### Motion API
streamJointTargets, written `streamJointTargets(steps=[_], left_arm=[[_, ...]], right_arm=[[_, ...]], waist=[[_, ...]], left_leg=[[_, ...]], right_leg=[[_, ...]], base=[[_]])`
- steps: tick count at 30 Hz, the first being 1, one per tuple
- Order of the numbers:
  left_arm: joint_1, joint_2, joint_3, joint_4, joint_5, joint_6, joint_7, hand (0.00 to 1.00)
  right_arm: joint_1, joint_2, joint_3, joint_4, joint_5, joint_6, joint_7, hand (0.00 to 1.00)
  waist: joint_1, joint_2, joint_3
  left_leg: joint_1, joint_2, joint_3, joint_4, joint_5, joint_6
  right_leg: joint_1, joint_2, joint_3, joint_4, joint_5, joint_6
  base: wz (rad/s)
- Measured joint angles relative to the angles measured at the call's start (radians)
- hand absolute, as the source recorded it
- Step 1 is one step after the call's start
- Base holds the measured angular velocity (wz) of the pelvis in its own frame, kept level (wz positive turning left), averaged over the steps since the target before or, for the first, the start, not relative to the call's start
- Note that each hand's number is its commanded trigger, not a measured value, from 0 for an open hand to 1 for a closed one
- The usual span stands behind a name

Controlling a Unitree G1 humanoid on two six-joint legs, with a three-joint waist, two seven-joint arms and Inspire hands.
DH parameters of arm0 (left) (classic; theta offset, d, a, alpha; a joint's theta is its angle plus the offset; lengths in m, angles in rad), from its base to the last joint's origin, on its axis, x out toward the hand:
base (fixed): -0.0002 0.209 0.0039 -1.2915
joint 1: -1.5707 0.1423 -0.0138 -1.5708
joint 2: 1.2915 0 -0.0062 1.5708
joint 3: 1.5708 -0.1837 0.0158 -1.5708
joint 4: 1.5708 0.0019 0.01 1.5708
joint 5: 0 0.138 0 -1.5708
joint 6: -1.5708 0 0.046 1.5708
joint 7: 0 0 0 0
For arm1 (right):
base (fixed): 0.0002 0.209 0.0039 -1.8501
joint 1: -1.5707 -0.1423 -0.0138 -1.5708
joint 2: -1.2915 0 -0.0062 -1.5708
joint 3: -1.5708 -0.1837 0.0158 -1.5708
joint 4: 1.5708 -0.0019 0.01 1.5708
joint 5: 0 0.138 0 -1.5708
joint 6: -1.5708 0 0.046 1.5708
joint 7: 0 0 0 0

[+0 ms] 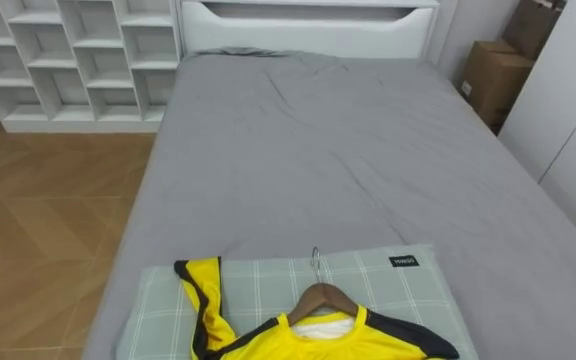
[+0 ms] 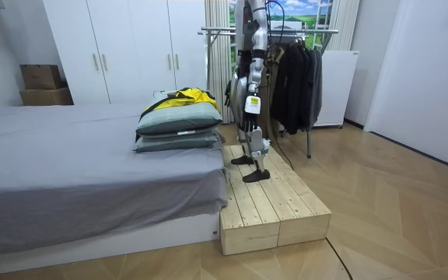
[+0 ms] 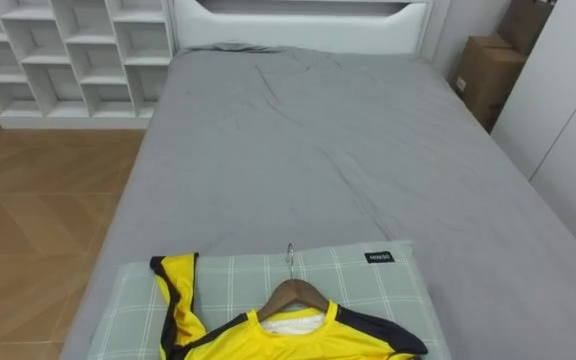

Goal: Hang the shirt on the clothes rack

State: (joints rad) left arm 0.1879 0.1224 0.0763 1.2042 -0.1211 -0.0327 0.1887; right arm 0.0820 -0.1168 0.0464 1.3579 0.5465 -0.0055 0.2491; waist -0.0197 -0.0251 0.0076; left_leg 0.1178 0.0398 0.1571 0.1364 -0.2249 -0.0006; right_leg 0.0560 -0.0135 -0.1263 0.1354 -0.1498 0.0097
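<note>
While the yellow jersey (image 1: 258,345) is lying on its wooden hanger (image 1: 320,296) atop the checked pillow (image 1: 258,278), I am failing to read the left hand's (image 2: 252,106) state.

The bed (image 1: 348,150) is covered by a grey sheet (image 1: 268,190). At its foot end, pillows (image 2: 179,131) are stacked, and a yellow shirt (image 1: 208,300) on a hanger (image 1: 320,296) is laid on top.

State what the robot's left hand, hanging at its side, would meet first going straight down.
Probably the pale wooden plank platform under the left hand; depth is unclear.
</note>
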Motion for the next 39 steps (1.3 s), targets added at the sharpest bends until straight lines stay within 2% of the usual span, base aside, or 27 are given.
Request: streamJointTargets(steps=[5,7,10,13,17,19,22,24,26,28,31,33,34,36,39], left_arm=[[0.006,-0.016,0.044,-0.045,0.004,-0.009,0.076,0.0],[-0.002,-0.017,0.101,-0.081,0.003,-0.013,0.132,0.0],[0.002,-0.005,0.156,-0.117,-0.003,-0.025,0.213,0.0],[0.004,0.007,0.187,-0.17,-0.001,-0.044,0.318,0.0],[0.023,0.016,0.215,-0.246,0.005,-0.054,0.396,0.0],[0.029,0.018,0.217,-0.327,0.02,-0.064,0.455,0.0],[0.018,0.018,0.214,-0.384,0.067,-0.082,0.511,0.0],[0.009,0.019,0.212,-0.434,0.119,-0.105,0.56,0.0],[0.007,0.023,0.197,-0.495,0.159,-0.106,0.593,0.0],[-0.023,0.036,0.179,-0.518,0.246,-0.124,0.617,0.0],[-0.041,0.051,0.154,-0.555,0.292,-0.128,0.617,0.0],[-0.041,0.052,0.143,-0.653,0.32,-0.127,0.617,0.0],[-0.041,0.053,0.137,-0.675,0.337,-0.127,0.617,0.0],[-0.041,0.057,0.105,-0.73,0.425,-0.126,0.624,0.0],[-0.054,0.057,0.073,-0.747,0.537,-0.126,0.621,0.0]], right_arm=[[-0.001,0.0,0.005,0.0,-0.006,-0.006,-0.029,0.0],[-0.005,-0.003,-0.004,-0.004,-0.006,-0.004,-0.048,0.0],[-0.002,-0.006,-0.011,-0.005,-0.001,0.002,-0.068,0.0],[0.002,-0.019,-0.033,-0.005,-0.002,0.007,-0.092,0.0],[0.011,-0.023,-0.066,-0.01,-0.023,0.007,-0.094,0.0],[0.018,-0.025,-0.086,-0.023,-0.048,0.006,-0.096,0.0],[0.018,-0.028,-0.09,-0.033,-0.048,0.005,-0.096,0.0],[0.018,-0.028,-0.09,-0.041,-0.049,0.0,-0.097,0.0],[0.019,-0.028,-0.089,-0.041,-0.052,-0.006,-0.1,0.0],[0.017,-0.028,-0.089,-0.041,-0.062,-0.009,-0.105,0.0],[0.019,-0.028,-0.089,-0.041,-0.062,-0.016,-0.103,0.0],[0.024,-0.028,-0.089,-0.041,-0.062,-0.016,-0.103,0.0],[0.026,-0.028,-0.09,-0.041,-0.062,-0.016,-0.102,0.0],[0.031,-0.032,-0.09,-0.04,-0.062,-0.015,-0.094,0.0],[0.03,-0.035,-0.09,-0.04,-0.061,-0.016,-0.083,0.0]], waist=[[0.012,0.004,0.0008],[0.028,0.01,0.0015],[0.035,0.016,0.0002],[0.049,0.035,-0.0003],[0.049,0.046,-0.0016],[0.048,0.05,-0.0026],[0.042,0.055,-0.0057],[0.023,0.058,-0.0071],[0.011,0.058,-0.0071],[-0.003,0.057,-0.0068],[-0.01,0.059,-0.007],[-0.015,0.054,-0.0101],[-0.017,0.057,-0.0087],[-0.031,0.06,-0.0081],[-0.035,0.062,-0.007]], left_leg=[[0.01,0.001,-0.002,-0.001,0.0,0.0],[0.011,0.001,-0.011,-0.002,0.0,0.0],[0.012,0.0,-0.021,-0.003,0.0,0.0],[0.03,0.0,-0.022,-0.005,0.0,0.0],[0.034,0.0,-0.025,-0.004,0.0,0.0],[0.032,0.0,-0.03,-0.001,0.0,0.0],[0.034,0.0,-0.033,0.0,0.0,0.0],[0.036,0.0,-0.039,0.001,0.0,-0.001],[0.033,0.0,-0.044,0.004,0.0,-0.001],[0.031,-0.001,-0.052,0.008,0.0,-0.001],[0.029,-0.001,-0.051,0.007,0.0,-0.001],[0.027,-0.001,-0.048,0.007,0.0,-0.001],[0.027,-0.001,-0.048,0.007,0.0,-0.001],[0.029,-0.001,-0.05,0.007,0.0,-0.001],[0.032,-0.001,-0.048,0.007,0.0,-0.001]], right_leg=[[0.006,0.0,-0.001,0.0,0.0,0.0],[0.014,0.001,-0.005,0.0,0.0,0.0],[0.019,0.001,-0.013,0.0,0.0,0.0],[0.036,0.001,-0.013,-0.002,-0.001,0.0],[0.043,0.0,-0.016,-0.001,-0.001,0.0],[0.042,-0.001,-0.023,0.0,-0.002,0.0],[0.041,-0.001,-0.023,0.002,-0.002,-0.001],[0.046,-0.001,-0.029,0.001,-0.003,-0.002],[0.045,-0.002,-0.034,0.0,-0.003,-0.002],[0.043,-0.002,-0.038,-0.001,-0.003,-0.002],[0.04,-0.002,-0.038,-0.001,-0.003,-0.002],[0.036,-0.002,-0.035,0.001,-0.003,-0.002],[0.036,-0.002,-0.035,0.0,-0.003,-0.002],[0.047,-0.003,-0.037,0.001,-0.003,-0.002],[0.05,-0.002,-0.035,0.0,-0.003,-0.002]], base=[[0.01],[0.07],[0.09],[0.0],[0.04],[0.07],[0.01],[0.07],[0.1],[0.07],[0.0],[0.0],[0.0],[0.03],[0.0]])
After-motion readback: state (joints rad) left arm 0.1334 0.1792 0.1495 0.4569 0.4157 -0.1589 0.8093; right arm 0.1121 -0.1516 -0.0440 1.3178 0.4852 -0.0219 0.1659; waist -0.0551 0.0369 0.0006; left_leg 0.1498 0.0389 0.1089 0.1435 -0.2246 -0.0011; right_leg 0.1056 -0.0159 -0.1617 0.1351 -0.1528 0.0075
